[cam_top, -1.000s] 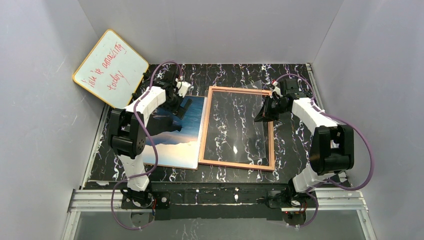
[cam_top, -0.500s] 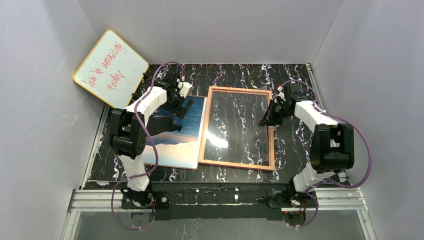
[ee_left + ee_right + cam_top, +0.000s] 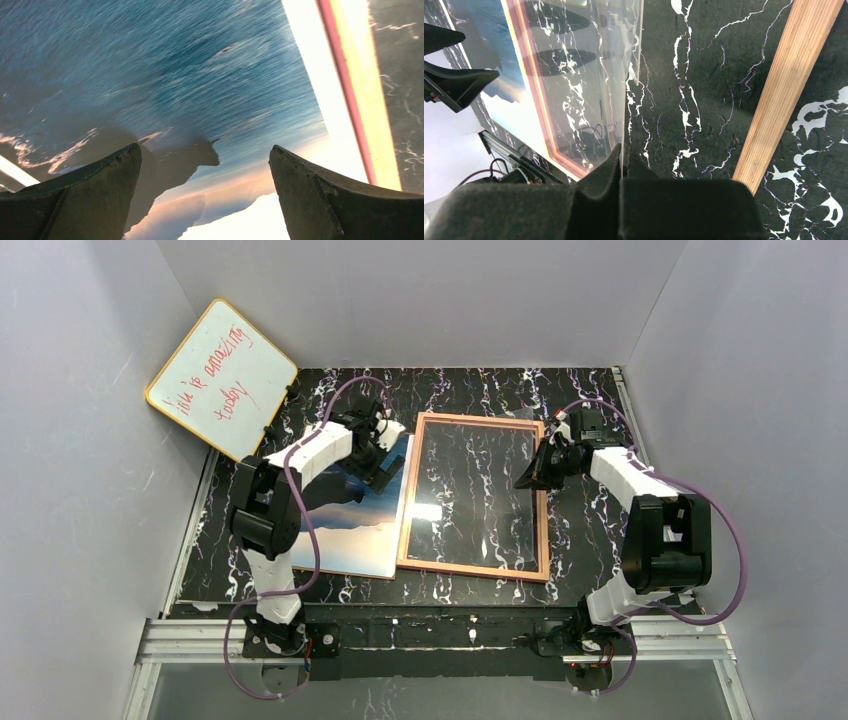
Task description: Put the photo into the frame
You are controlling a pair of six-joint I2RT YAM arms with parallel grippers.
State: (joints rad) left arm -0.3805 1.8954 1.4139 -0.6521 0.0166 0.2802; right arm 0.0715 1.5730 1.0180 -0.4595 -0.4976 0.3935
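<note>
The photo (image 3: 350, 515), a sea and peach-sky print, lies face up on the table left of the frame (image 3: 470, 568). The frame lies flat with its wood rear up. My left gripper (image 3: 385, 465) hovers open over the photo's far right part, near the frame's left rail. In the left wrist view the gripper (image 3: 204, 148) is empty, over the photo (image 3: 175, 75), with the frame rail (image 3: 350, 100) to its right. My right gripper (image 3: 530, 472) is shut on the right edge of the clear pane (image 3: 594, 75), held tilted over the frame opening. The frame's wooden rail (image 3: 784, 95) lies to its right.
A yellow-edged whiteboard (image 3: 222, 375) with red writing leans in the back left corner. Grey walls close in the black marble table (image 3: 590, 530) on three sides. The left gripper's fingers (image 3: 454, 80) show in the right wrist view.
My left gripper moved right across the photo toward the frame's left rail. The right gripper shifted slightly right and the pane it holds now lies lower over the frame.
</note>
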